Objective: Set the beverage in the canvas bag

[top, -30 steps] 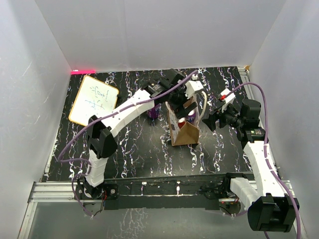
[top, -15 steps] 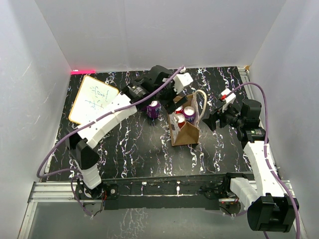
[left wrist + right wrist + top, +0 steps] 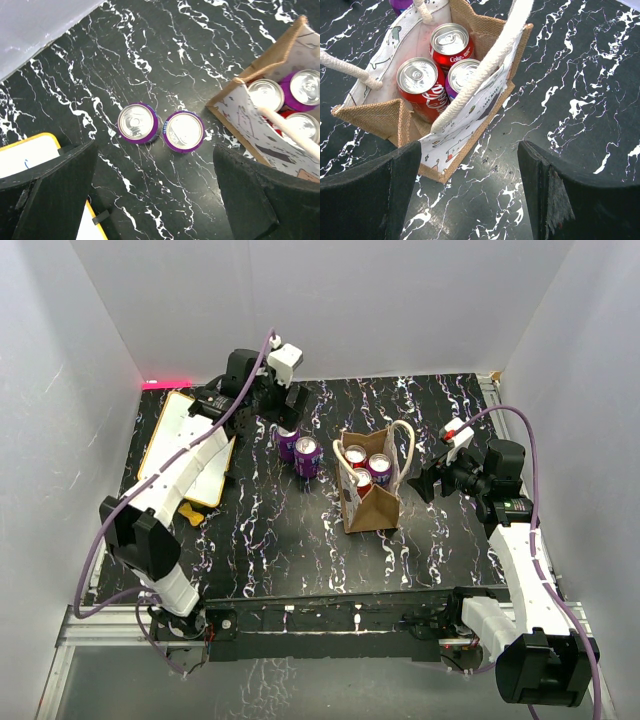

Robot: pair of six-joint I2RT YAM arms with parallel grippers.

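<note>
Purple cans (image 3: pixel 138 123), two, upright side by side on table (image 3: pixel 280 540), left of canvas bag (image 3: pixel 372 505). Bag holds three more cans (image 3: pixel 450 42). Over pair, left gripper (image 3: pixel 155 150) spread, empty. Right of bag, right gripper (image 3: pixel 469 150) spread, empty.

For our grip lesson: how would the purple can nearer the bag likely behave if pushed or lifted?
The purple can stands upright, so a high push would probably tip it; on its round side it may roll. Its smooth wall may slip.

A yellow-framed whiteboard (image 3: pixel 165 432) lies at the far left of the black marbled table (image 3: pixel 280 540), with a small yellow piece (image 3: pixel 192 510), perhaps a clip, just beside its near edge.
</note>
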